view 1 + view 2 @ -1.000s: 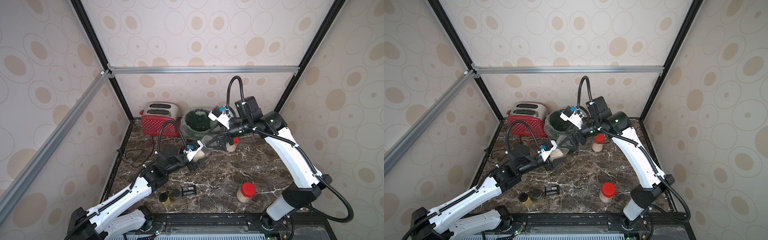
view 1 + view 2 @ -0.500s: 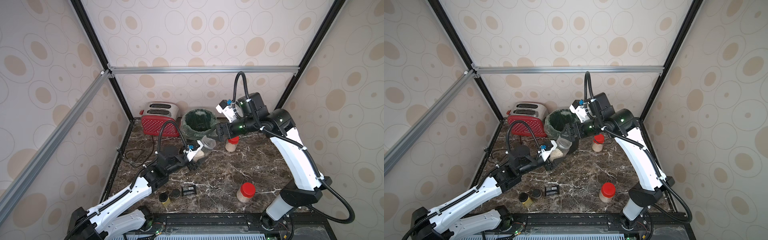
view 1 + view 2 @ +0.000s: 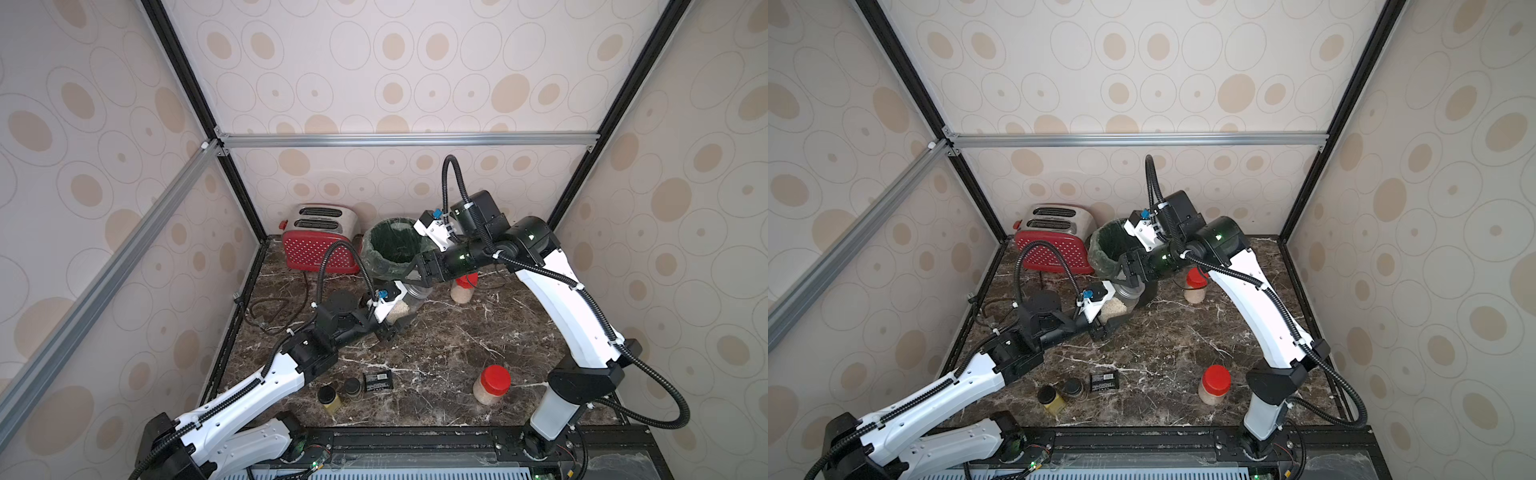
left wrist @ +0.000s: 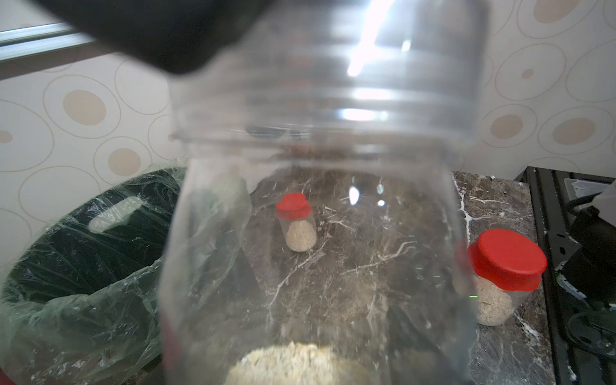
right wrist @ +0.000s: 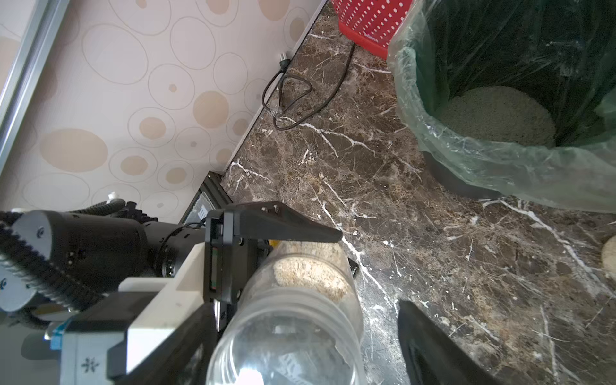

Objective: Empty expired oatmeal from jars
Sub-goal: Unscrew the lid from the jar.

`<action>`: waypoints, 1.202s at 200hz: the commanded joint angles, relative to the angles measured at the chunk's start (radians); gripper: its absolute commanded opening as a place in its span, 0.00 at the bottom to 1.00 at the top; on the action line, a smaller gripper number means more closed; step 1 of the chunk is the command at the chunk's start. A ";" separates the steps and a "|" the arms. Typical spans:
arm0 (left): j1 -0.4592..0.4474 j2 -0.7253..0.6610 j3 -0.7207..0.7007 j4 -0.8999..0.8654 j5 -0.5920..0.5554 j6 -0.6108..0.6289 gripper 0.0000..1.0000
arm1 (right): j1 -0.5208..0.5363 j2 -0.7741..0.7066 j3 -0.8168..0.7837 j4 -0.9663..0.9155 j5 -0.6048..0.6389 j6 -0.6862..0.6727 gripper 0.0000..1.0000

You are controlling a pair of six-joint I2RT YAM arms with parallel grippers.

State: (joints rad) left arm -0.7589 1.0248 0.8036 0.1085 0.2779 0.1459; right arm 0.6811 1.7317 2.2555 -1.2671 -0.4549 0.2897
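Note:
A clear jar (image 3: 409,301) (image 3: 1125,297) with its clear lid still on leans in front of the bin, with my left gripper (image 3: 390,328) shut on its lower body. Oatmeal (image 5: 310,276) (image 4: 293,363) lies in its bottom. My right gripper (image 3: 415,276) (image 5: 305,308) straddles the jar's clear lid. One finger is close against it and the other finger (image 5: 420,326) stands off with a gap, so it is open. Two more jars of oatmeal carry red lids, one at the back (image 3: 463,289) (image 4: 296,221) and one near the front (image 3: 490,384) (image 4: 500,276).
A green-lined bin (image 3: 374,249) (image 5: 410,100) with a heap of oatmeal (image 5: 496,113) inside stands at the back beside a red toaster (image 3: 318,241). The toaster's cord (image 3: 266,309) lies coiled on the left. Two black-lidded spice jars (image 3: 328,399) (image 3: 352,387) and a black packet (image 3: 378,380) sit at the front.
My right gripper drew back up toward the bin, then came down again over the closed jar's lid. The left arm has kept the jar where it was.

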 commanded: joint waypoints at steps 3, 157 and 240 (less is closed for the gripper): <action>-0.001 -0.003 0.013 0.031 -0.006 0.023 0.65 | 0.015 0.002 0.009 -0.047 -0.011 -0.015 0.84; -0.002 -0.007 0.018 0.045 0.037 -0.030 0.65 | 0.024 0.007 0.106 -0.178 -0.317 -0.642 0.36; -0.001 -0.033 -0.026 0.049 0.039 -0.055 0.65 | -0.003 -0.002 0.091 -0.230 -0.307 -1.027 0.22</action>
State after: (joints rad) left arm -0.7643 0.9955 0.7876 0.1448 0.3546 0.1226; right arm 0.6762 1.7428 2.3260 -1.4151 -0.6762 -0.5842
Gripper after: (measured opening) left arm 0.721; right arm 0.650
